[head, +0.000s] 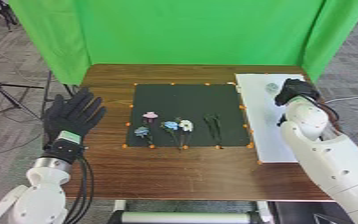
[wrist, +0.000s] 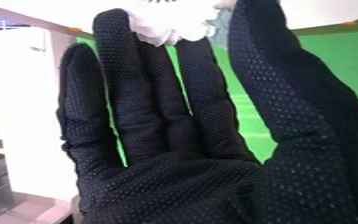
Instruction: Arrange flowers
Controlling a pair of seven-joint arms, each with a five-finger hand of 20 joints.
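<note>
The white flower point(head: 185, 125) lies on the black mat point(head: 180, 97), bloom away from the robot, long axis running near to far. It should be light with soft, fragile petals, best pinched by its stem. The left hand point(head: 71, 117) is spread; the right hand point(wrist: 171, 185) extends straight fingers near white petals point(wrist: 168, 25).

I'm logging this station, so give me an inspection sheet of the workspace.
Surface: brown table, dark mat, white panel on the right.
Job's things: pink flower, white flower, two blue flowers and green stems on the mat; white petals at the right hand.
Clutter: orange markers around the mat.
Hands: left open, beside the table; right open, over the panel.
Cables: black cables along the left arm.
Surroundings: green curtain behind, tripod at left.
</note>
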